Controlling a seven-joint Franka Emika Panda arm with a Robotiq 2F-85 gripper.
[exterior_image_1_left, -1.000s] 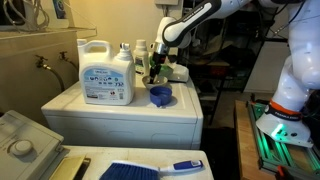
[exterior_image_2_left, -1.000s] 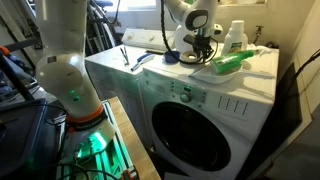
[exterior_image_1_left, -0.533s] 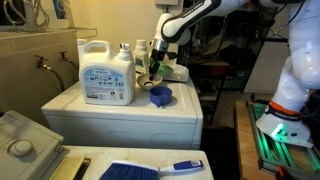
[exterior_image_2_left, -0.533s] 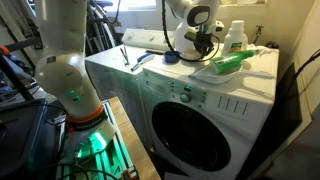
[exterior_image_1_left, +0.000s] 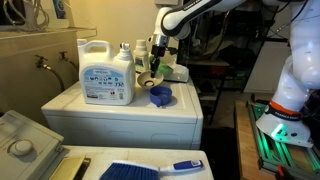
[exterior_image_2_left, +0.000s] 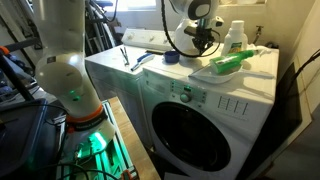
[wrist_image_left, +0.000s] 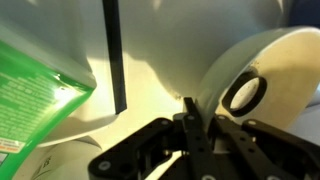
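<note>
My tool (exterior_image_1_left: 154, 68) hangs over the washing machine (exterior_image_1_left: 110, 108), its fingers seemingly pressed together with a bowl's rim pinched between them. The green bottle (exterior_image_2_left: 232, 62) lies just beside it, near the blue cup (exterior_image_1_left: 160, 96).

Large white detergent jug (exterior_image_1_left: 107, 75) upright on washing machine (exterior_image_1_left: 100, 112); blue cup (exterior_image_1_left: 160, 96) near it; blue-handled brush (exterior_image_1_left: 150, 169) lies on lower surface, well apart.

The gripper (exterior_image_2_left: 206, 45) hovers above the washing machine (exterior_image_2_left: 150, 76), with a green bottle (exterior_image_2_left: 232, 63) lying just beside it and a blue cap (exterior_image_2_left: 172, 58) near it.
</note>
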